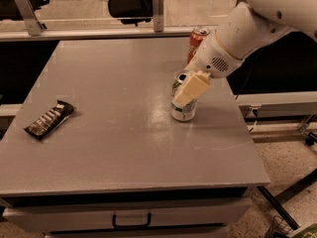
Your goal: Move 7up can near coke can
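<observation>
One gripper (185, 96) was all you had, and it was down at the 7up can (183, 112), on the right part of the table (109, 148). Its pale front part lay across the upper half of the can and covered much of it. Whether the gripper was closed on the can or only stood around it, you could not tell from this view. The can stood upright, and its bottom seemed to rest on the table.

I judged that you were at the grasping step and that the carrying had not begun. The coke can (196, 41) stood upright further back, partly hidden behind the arm (237, 38). The two cans were near each other but apart. The next move called for a sure hold, then a short travel toward the back, and a gentle setting down just beside the red can without pushing it.

For room, you had to be careful. The right edge of the table was near both cans, and the far edge with its rail (99, 32) was just behind the coke can. The open surface lay to the left and in front of it. The snack bar (49, 119) lay well apart, near the left edge.
</observation>
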Controlling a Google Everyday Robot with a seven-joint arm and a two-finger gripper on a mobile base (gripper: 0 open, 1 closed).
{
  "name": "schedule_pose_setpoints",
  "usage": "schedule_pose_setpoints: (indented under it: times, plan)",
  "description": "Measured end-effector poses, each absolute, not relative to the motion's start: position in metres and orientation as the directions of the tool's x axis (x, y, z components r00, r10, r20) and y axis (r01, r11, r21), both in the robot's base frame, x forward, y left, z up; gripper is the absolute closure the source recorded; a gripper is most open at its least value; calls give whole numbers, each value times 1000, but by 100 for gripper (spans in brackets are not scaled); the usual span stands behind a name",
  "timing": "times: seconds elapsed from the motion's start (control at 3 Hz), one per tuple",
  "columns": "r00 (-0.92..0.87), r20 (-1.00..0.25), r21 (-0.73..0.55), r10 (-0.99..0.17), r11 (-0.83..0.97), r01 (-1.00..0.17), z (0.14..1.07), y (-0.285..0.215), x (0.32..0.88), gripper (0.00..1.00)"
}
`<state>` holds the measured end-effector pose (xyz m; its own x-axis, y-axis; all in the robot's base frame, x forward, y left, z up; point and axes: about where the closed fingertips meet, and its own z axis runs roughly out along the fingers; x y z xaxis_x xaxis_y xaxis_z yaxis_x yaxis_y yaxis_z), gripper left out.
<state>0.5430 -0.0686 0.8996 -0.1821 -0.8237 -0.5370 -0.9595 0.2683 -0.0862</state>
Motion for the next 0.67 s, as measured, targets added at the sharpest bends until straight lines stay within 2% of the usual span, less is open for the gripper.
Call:
schedule_pose_setpoints:
  times: [0.33,0.67]
  plan:
    - [-195,-532,-95,-824,287,-953,906,-72,553,70]
    - [-220,-532,-110,-818,324,-940,920,-80,575,93]
